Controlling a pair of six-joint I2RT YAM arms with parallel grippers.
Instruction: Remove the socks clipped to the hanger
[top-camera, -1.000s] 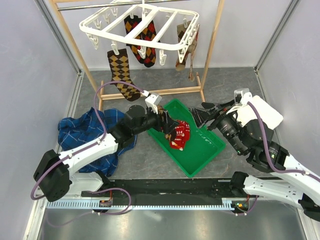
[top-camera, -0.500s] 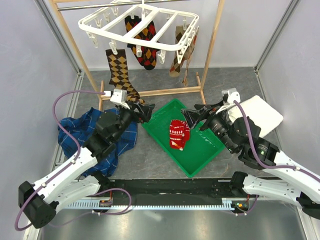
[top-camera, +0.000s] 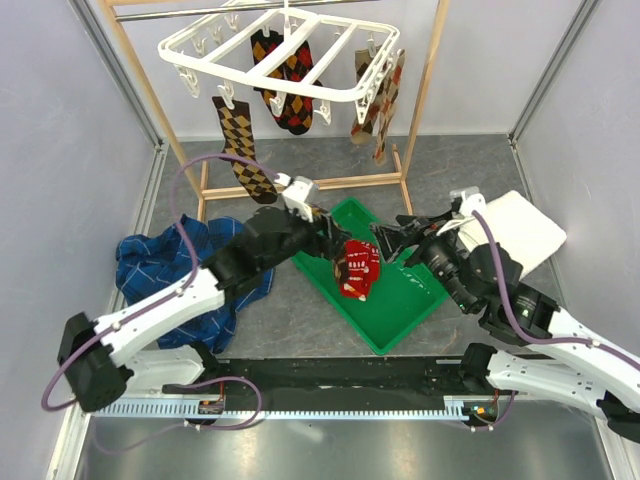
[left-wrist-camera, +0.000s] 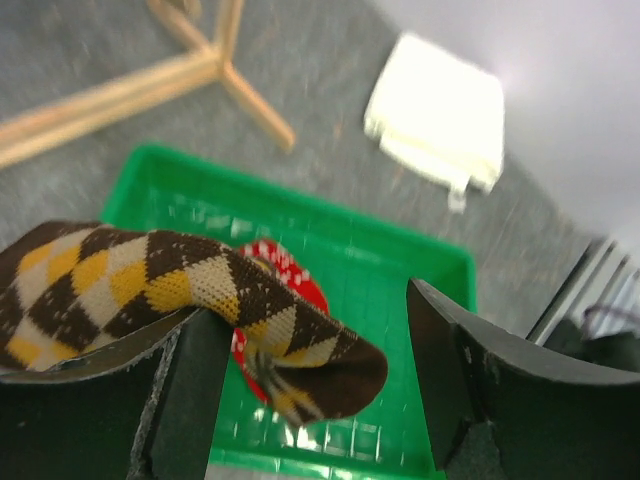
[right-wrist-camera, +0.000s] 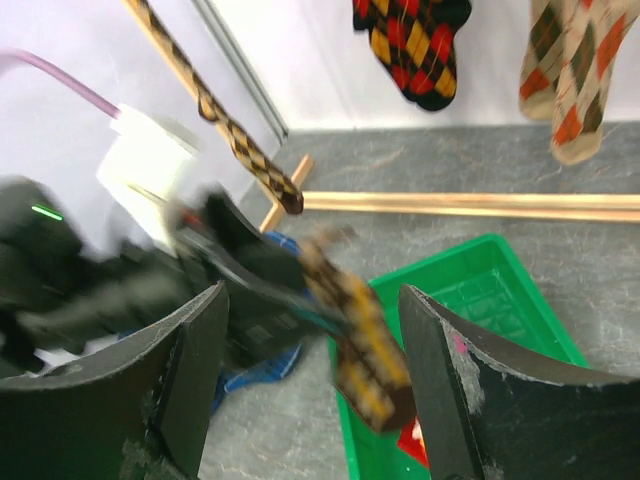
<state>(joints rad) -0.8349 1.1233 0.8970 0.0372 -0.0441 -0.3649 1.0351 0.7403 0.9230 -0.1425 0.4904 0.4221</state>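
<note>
- The step looks like the drop-off. The left gripper (left-wrist-camera: 315, 330) sits over the green tray (top-camera: 410, 295) with a brown-and-tan argyle sock (left-wrist-camera: 200, 285) draped across one finger. The jaws are spread, so the sock is hanging there more than it's pinched.
- The right gripper (right-wrist-camera: 312, 310) is spread too, with nothing in it, and it hovers at the tray's far-right edge facing the left one.
- Next move, best guess: let that sock slide off into the tray, then lift up to the hanger (top-camera: 340, 90) and tug the next one straight down out of its clip. The frame dangles from the wooden rack (top-camera: 424, 90), so it'll probably swing if yanked sideways.
- Socks in the tray: one, the red festive sock (top-camera: 358, 270), lying about mid-tray.
- Socks on the hanger:
  - one brown-and-tan argyle (top-camera: 243, 150) at the left corner
  - the black-red-yellow argyle (top-camera: 288, 90) in the middle, which looks like two overlapping, hard to split
  - two tan-and-orange ones (top-camera: 380, 105) at the right end
- That makes roughly five clipped, one in transit, one done.
- Other stuff, one each: tray, rack, blue plaid cloth (top-camera: 150, 262) and white folded cloth (top-camera: 528, 228).
</note>
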